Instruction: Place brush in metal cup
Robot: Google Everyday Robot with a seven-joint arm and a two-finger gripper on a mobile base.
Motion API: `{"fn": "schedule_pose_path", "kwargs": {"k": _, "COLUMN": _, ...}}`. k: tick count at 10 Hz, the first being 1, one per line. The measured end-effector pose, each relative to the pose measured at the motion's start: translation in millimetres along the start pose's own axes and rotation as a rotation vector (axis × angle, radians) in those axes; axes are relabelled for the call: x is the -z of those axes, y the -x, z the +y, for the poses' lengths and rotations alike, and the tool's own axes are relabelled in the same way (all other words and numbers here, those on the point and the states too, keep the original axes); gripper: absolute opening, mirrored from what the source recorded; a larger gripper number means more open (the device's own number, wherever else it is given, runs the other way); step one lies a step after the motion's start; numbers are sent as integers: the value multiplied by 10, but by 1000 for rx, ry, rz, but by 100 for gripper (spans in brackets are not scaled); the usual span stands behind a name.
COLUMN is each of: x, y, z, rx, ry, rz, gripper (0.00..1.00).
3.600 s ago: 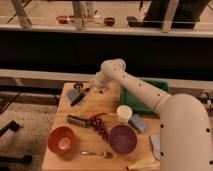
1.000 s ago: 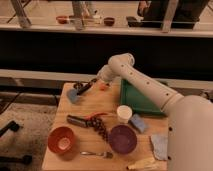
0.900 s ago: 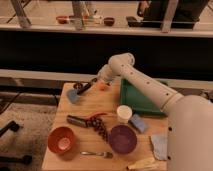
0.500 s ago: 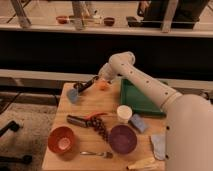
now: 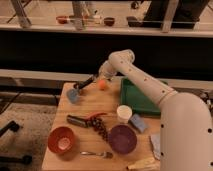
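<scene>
My gripper hangs at the back of the wooden table, at the end of the white arm. It is shut on the slim black brush. The brush slants down and to the left from the fingers. Its lower end is just above the small blue-grey metal cup, at the cup's back right rim. I cannot tell whether the tip touches the cup. The cup stands at the table's back left.
An orange ball lies below the gripper. A green tray is at back right. In front are a white cup, a dark tool with red parts, grapes, a red bowl, a purple bowl, a fork and a blue sponge.
Since the earliest frame the gripper has risen and moved right from low over the cup, taking the brush with it. Over the last second it has barely moved.
</scene>
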Motion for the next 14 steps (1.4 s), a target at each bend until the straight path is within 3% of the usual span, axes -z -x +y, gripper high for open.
{"fn": "schedule_pose_path", "kwargs": {"k": 14, "x": -350, "y": 114, "z": -81, "rx": -1, "ry": 34, "rz": -42, "gripper": 0}}
